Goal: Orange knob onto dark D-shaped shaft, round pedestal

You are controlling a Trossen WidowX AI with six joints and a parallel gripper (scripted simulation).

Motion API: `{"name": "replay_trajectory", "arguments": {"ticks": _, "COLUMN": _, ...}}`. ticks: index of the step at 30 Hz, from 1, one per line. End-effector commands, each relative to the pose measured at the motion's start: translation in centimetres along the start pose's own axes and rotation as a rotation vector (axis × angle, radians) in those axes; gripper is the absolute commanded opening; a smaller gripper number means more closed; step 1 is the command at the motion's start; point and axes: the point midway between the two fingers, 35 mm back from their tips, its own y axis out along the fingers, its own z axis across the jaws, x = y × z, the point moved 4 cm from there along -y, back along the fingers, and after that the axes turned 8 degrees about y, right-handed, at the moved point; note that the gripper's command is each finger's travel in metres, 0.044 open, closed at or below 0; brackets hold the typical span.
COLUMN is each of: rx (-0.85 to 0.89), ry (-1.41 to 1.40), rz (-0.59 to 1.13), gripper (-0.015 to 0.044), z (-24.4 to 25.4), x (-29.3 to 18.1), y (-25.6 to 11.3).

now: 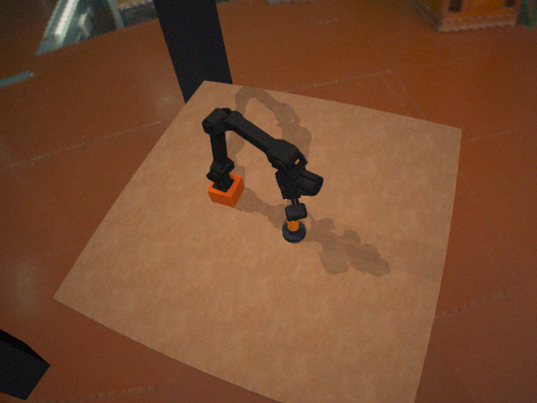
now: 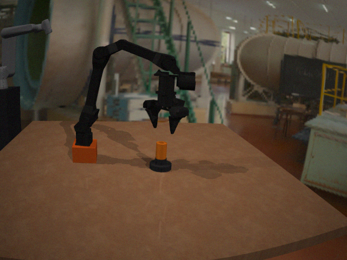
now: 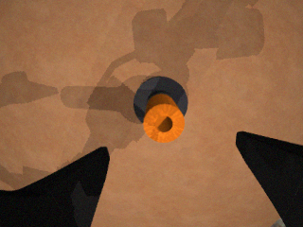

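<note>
The orange knob stands upright on the round dark pedestal. In the exterior view its lower end meets the pedestal's short dark collar, and no bare shaft shows between them. The wrist view shows the knob's top face with a dark hole in it; the shaft's flat side cannot be made out. My gripper is wide open and empty. Its fingertips hang above the knob's top, one to each side, and touch nothing.
The arm's orange base block stands on the brown table top, to the pedestal's left in the exterior view. The arm arches over from it. Shadows of the arm fall around the pedestal.
</note>
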Motion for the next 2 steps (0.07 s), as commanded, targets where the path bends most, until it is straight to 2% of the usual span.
{"name": "replay_trajectory", "arguments": {"ticks": 1, "rx": 0.003, "ry": 0.006, "rz": 0.004, "gripper": 0.044, "z": -0.02, "x": 0.04, "y": 0.05}}
{"name": "replay_trajectory", "arguments": {"ticks": 2, "rx": 0.003, "ry": 0.006, "rz": 0.004, "gripper": 0.044, "z": -0.02, "x": 0.04, "y": 0.05}}
